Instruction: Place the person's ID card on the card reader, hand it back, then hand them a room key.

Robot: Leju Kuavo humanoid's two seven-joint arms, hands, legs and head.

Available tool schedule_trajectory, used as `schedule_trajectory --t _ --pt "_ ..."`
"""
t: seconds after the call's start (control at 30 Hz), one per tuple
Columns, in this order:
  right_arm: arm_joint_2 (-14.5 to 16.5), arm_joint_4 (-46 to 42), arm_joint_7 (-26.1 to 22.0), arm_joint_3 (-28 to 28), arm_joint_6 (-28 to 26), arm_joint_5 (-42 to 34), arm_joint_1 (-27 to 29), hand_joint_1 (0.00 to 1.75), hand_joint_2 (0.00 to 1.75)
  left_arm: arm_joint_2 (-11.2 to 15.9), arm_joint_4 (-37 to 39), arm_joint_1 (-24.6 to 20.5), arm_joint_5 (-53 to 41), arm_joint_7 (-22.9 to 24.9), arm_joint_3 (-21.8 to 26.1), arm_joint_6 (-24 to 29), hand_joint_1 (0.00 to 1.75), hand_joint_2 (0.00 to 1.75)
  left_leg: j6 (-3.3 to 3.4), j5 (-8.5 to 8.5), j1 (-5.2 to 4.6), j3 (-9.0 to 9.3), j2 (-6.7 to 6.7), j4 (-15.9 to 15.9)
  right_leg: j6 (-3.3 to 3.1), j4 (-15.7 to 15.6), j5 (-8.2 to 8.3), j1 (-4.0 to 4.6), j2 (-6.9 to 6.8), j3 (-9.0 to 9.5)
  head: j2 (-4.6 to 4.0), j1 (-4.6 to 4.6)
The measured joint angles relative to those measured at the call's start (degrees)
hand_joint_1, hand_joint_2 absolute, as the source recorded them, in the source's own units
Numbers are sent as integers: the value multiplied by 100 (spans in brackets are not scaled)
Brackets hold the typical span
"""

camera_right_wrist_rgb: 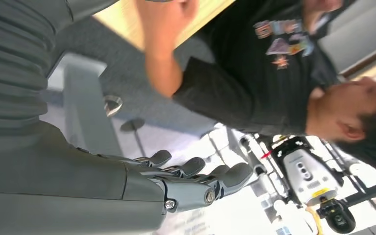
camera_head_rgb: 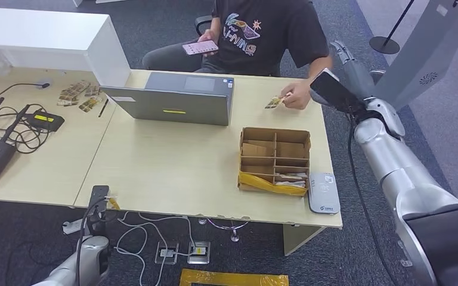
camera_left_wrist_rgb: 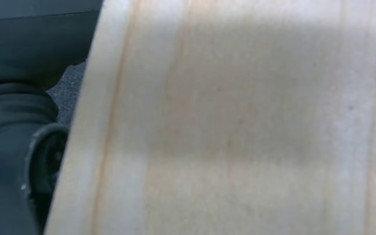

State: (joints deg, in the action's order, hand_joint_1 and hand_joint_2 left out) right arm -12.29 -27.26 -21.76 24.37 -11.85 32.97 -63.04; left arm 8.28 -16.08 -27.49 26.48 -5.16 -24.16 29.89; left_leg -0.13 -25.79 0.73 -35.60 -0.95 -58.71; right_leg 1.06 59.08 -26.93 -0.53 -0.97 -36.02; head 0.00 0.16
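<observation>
A seated person in a dark T-shirt pinches a small card against the far right of the table. My right hand hovers just past that table edge, beside the person's arm, fingers stretched apart and holding nothing. The grey-white card reader lies at the table's front right corner. Next to it stands a cardboard box with compartments and cards in its front slots. My left hand hangs low at the table's front edge; how its fingers lie cannot be made out.
A grey laptop sits at the table's far middle. The person's other hand holds a pink phone. Cables and black devices cover the left table, in front of a white box. A grey stand rises at the right.
</observation>
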Motion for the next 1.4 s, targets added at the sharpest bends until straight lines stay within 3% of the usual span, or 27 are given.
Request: schedule_trajectory --t 0.23,0.43,0.53,0.87,1.2,1.4 --pt "-85 -923 -37 -249 1374 -1823 10 0 175 -14 14 11 134 -149 40 79 0 0 0 0 1 0 3 -1 0 -1 0 2 3 -4 0 0" --pt "-503 -2719 758 -377 2507 -2926 474 0 175 3 34 25 192 -193 58 49 0 0 -1 -2 3 3 7 -2 0 -3 0 3 8 -3 0 -1" --pt "-737 -3728 1166 -470 2818 -3224 889 0 175 32 37 27 192 -194 75 27 0 0 -1 -3 4 1 10 -1 0 -4 0 4 10 -5 0 -1" --pt "-1233 -5559 1658 -508 2984 -2540 1947 0 175 90 46 27 228 -194 106 12 0 0 -5 -6 11 2 23 0 -1 -3 1 10 34 -8 0 -1" --pt "-1531 -6123 1910 -351 3193 -1650 2488 0 175 120 47 27 158 -194 119 139 0 0 -6 -6 11 0 29 0 -1 -3 1 11 38 -9 0 0" --pt "-1545 -6204 1913 -109 3558 -526 2595 0 175 144 47 33 306 -258 230 252 0 0 -6 -6 15 -1 33 1 -2 -2 1 15 39 -9 0 0"
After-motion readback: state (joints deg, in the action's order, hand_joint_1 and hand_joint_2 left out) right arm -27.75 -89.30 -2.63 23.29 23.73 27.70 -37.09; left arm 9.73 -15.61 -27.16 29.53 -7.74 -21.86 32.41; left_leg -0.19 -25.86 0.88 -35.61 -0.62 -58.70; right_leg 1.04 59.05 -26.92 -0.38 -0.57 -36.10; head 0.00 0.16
